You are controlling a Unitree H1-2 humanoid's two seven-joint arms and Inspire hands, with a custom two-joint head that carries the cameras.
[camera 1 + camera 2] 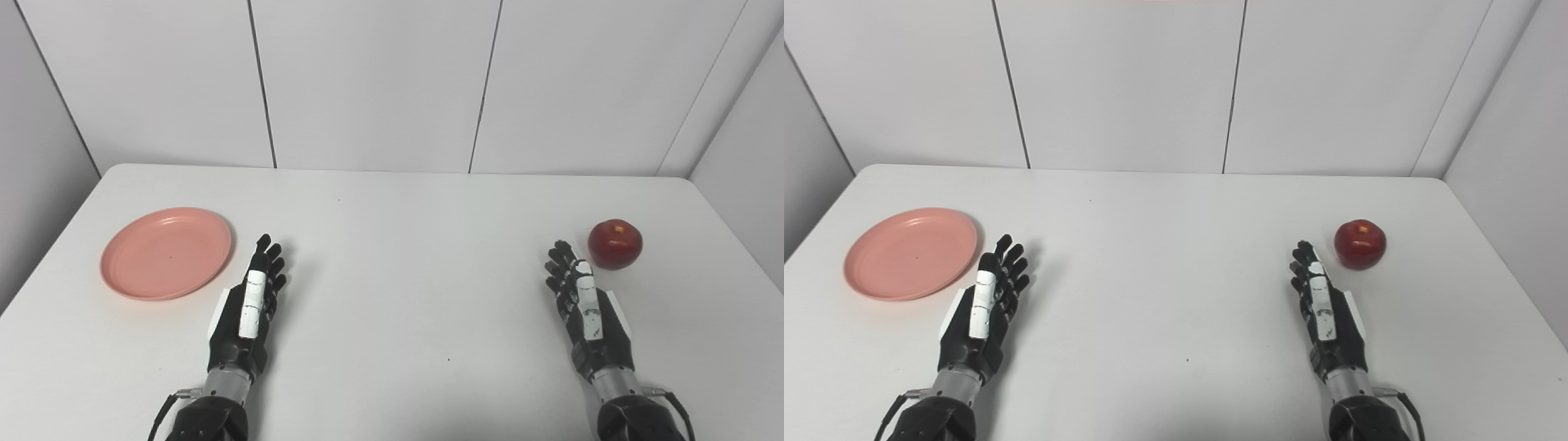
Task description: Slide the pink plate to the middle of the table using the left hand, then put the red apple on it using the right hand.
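Observation:
A pink plate (pixel 166 252) lies on the white table (pixel 404 263) at the left. A red apple (pixel 615 244) stands at the right, near the table's right edge. My left hand (pixel 251 300) is open and empty, fingers stretched forward, just right of the plate and apart from it. My right hand (pixel 582 300) is open and empty, fingers stretched forward, just left of and nearer than the apple, not touching it. The same scene shows in the right eye view, with the plate (pixel 911 252) and the apple (pixel 1360 244).
White wall panels (pixel 380 79) stand behind the table's far edge. Grey walls close in at both sides. Nothing else lies on the table between the two hands.

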